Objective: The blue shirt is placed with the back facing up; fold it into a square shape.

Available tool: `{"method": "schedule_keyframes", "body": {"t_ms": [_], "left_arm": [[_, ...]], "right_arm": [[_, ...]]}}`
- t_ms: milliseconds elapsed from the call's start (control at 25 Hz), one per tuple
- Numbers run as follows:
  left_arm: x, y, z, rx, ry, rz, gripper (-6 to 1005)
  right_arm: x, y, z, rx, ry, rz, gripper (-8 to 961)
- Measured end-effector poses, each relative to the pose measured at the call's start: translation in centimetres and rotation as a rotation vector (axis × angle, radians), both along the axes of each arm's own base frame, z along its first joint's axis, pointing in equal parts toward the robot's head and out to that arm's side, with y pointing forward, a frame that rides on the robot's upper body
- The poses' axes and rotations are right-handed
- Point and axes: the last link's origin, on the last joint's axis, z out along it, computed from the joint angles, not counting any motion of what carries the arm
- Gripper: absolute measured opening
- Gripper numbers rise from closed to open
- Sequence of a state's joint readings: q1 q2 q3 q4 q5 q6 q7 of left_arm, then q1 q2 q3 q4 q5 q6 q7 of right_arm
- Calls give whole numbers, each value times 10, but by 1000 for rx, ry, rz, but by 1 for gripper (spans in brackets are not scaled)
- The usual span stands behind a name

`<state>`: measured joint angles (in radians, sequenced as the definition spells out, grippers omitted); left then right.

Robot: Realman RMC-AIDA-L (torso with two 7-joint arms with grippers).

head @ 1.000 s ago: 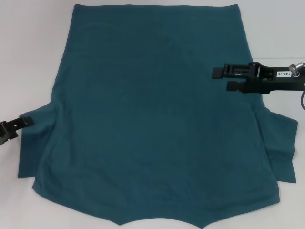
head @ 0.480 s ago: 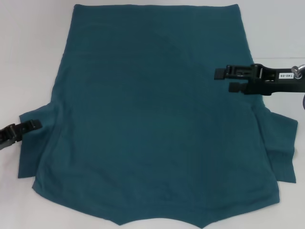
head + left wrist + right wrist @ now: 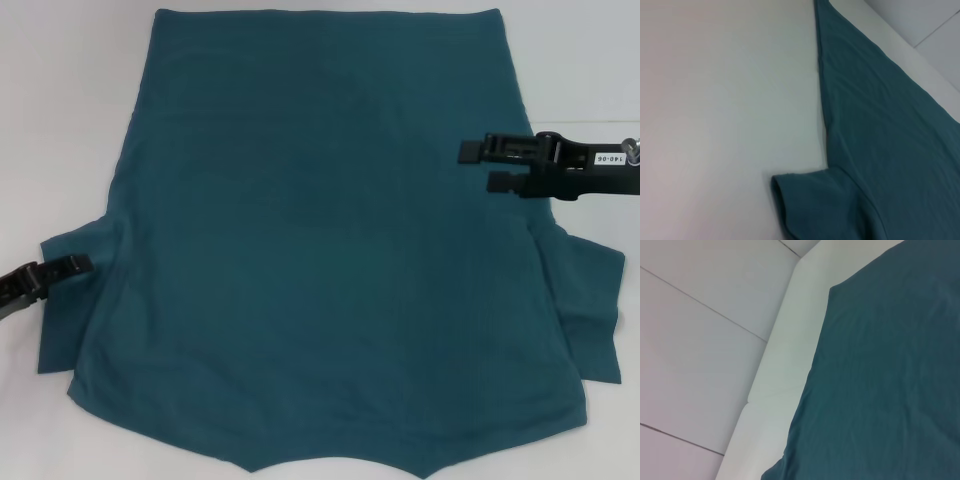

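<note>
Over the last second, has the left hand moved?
Yes. The left hand has shifted slightly inward at the edge of the blue shirt sleeve.

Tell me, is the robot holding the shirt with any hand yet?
No. The blue shirt lies flat, unheld. The left hand is at the left sleeve's edge; the right hand is open above the shirt's right side.

Both end effectors are black; the right end effector [image 3: 492, 166] bears a white label.

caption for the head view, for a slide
Blue shirt flat, back up; left end effector at its sleeve, right end effector over its side.
</note>
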<state>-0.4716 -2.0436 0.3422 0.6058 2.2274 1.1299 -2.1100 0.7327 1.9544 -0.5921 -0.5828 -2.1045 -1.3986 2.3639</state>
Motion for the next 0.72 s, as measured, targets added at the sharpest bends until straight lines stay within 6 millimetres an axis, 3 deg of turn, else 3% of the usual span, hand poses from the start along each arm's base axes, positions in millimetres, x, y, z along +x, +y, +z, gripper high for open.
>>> {"method": "schedule_keyframes", "body": {"t_ms": [160, 280, 720], "left_arm": [[1, 2, 0, 2, 3, -2, 791], [2, 3, 0, -2, 14, -9, 718], [0, 4, 1, 1, 33, -3, 217]], "right_arm": [[0, 0, 1, 2, 3, -1, 900], [0, 0, 2, 6, 9, -3, 899], [3, -1, 5, 9, 14, -8, 894]]}}
